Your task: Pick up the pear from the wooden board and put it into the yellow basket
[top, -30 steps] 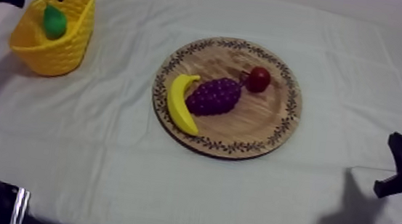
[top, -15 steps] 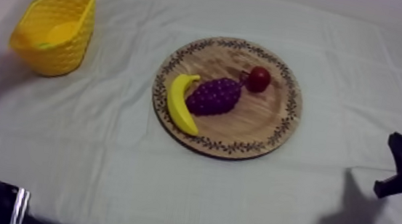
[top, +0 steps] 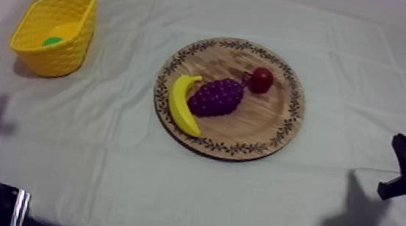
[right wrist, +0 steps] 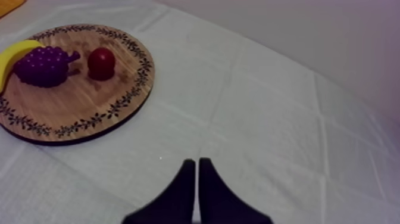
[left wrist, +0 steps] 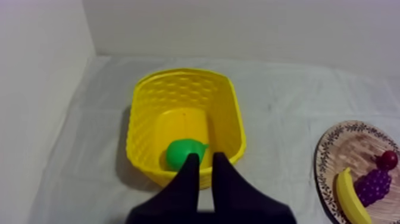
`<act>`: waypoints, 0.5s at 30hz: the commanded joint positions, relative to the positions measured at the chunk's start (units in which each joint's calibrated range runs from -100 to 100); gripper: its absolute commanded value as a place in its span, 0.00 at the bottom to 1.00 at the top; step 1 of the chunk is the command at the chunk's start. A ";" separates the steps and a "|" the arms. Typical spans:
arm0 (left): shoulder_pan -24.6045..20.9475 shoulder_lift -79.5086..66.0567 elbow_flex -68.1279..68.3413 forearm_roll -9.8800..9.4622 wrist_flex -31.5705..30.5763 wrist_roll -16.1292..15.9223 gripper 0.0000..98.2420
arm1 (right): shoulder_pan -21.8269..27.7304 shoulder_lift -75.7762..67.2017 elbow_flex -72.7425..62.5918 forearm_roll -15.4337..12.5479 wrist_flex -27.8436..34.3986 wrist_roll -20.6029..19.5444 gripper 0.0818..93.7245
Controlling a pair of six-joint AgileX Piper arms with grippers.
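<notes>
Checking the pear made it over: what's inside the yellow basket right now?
The pear lies on the floor of the yellow basket, by the wall nearest my left claw. That wall and the claw's fingers cover the pear's lower part; no other fruit shows inside.

Pear point(top: 53, 41): green, small, off the board; lies on floor of yellow basket point(top: 78, 10), toward 6 o'clock of its opening, partly hidden by the wall. Basket upright, lattice-walled, open top, at 10 o'clock from wooden board point(top: 257, 121), well apart. Board round, flat on worktop point(top: 97, 153), dark patterned rim
</notes>
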 commanded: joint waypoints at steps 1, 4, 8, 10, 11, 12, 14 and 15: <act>-0.13 -11.06 15.10 0.16 -6.26 0.06 0.02 | -0.03 -0.01 -0.01 0.00 0.00 0.01 0.00; -0.38 -16.84 22.25 0.82 -8.54 -0.17 0.01 | -0.03 -0.01 -0.01 0.00 0.00 0.01 0.00; -0.63 -22.51 29.25 1.73 -9.82 -1.02 0.00 | -0.03 -0.01 -0.01 0.00 0.00 0.01 0.00; -0.63 -25.12 32.32 1.96 -10.44 -1.19 0.00 | -0.03 -0.01 -0.01 0.00 0.00 0.01 0.00; -0.55 -26.41 33.72 1.98 -10.62 -1.21 0.00 | -0.03 -0.01 -0.01 0.00 0.00 0.01 0.00; -0.48 -27.66 34.73 2.08 -10.45 -1.54 0.00 | -0.03 -0.01 -0.01 0.00 0.00 0.01 0.00; -0.35 -29.75 35.89 2.20 -9.83 -2.10 0.00 | -0.03 -0.01 -0.01 0.00 0.00 0.01 0.00; -0.29 -30.64 36.22 2.24 -9.63 -2.19 0.00 | -0.03 -0.01 -0.01 0.00 0.00 0.01 0.00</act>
